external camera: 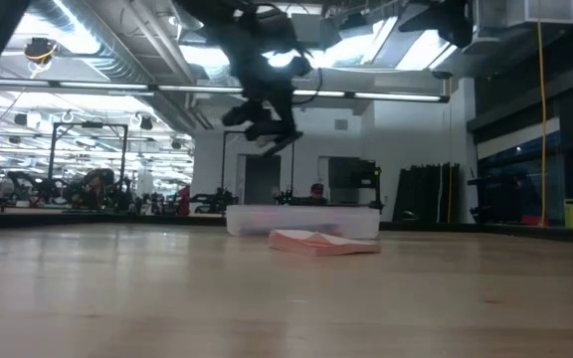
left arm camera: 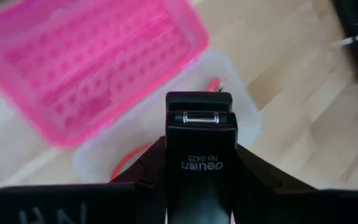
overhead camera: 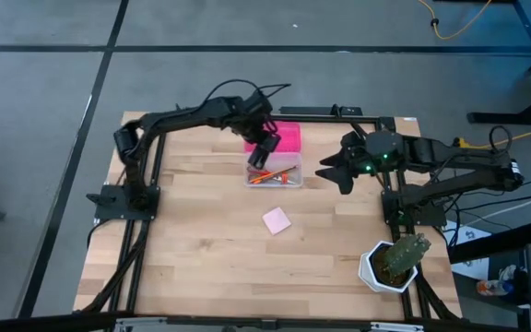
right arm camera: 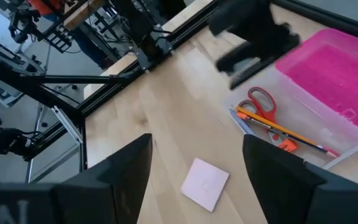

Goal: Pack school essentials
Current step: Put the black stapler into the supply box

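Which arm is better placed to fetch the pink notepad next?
Right. Its end effector is open and empty, while the left end effector holds a black stapler over the clear box. The pink notepad lies on bare table.

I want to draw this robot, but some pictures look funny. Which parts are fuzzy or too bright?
Left wrist view: the black stapler held in the left gripper looks sharp, while the pink lid behind it is fuzzy. Low view: the arm overhead is a dark shape against bright ceiling lights, and the pink notepad shows clearly. High view: even light, soft shadows.
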